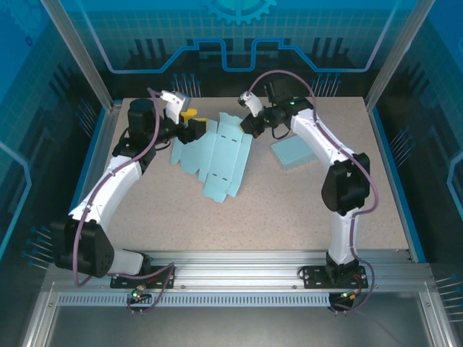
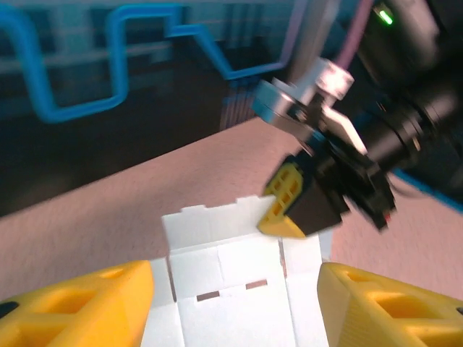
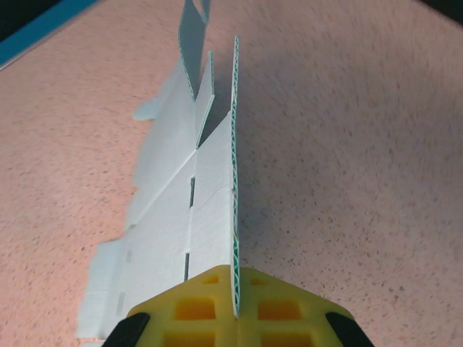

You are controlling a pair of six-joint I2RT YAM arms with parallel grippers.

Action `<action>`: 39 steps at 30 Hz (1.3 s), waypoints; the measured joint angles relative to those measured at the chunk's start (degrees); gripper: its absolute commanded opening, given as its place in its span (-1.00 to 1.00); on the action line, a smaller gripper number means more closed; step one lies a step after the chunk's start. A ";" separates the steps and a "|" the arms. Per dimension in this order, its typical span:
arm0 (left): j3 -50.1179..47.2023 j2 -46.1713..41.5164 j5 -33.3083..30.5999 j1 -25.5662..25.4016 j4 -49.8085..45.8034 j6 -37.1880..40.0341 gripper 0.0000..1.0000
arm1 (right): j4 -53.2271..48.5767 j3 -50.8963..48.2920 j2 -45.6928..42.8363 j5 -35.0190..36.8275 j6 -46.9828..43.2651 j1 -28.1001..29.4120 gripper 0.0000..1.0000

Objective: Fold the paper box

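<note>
The paper box is a flat light-blue blank, unfolded, its far right edge held up off the table. My right gripper is at its far right edge. In the right wrist view this gripper is shut on the thin edge of a flap of the paper box, and the flap stands upright. My left gripper is at the blank's far left edge. Its yellow fingers stand open, with the white inner face of the paper box between them. The right gripper pinches the far flap there.
A folded light-blue box lies right of the blank, under the right arm. Metal frame posts stand at the table's back corners, and a rail runs along the near edge.
</note>
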 measured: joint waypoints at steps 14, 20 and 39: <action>24.90 12.09 11.98 -4.26 -35.71 35.17 0.17 | -10.49 2.58 -4.87 -1.42 -13.25 4.24 -0.93; 28.72 15.34 10.34 -4.92 -45.22 41.70 0.14 | -13.03 4.85 -6.16 -1.55 -15.17 4.72 -0.91; 30.51 17.20 5.22 -5.51 -47.52 43.58 0.13 | -15.98 6.93 -6.86 2.95 -17.51 6.95 -0.95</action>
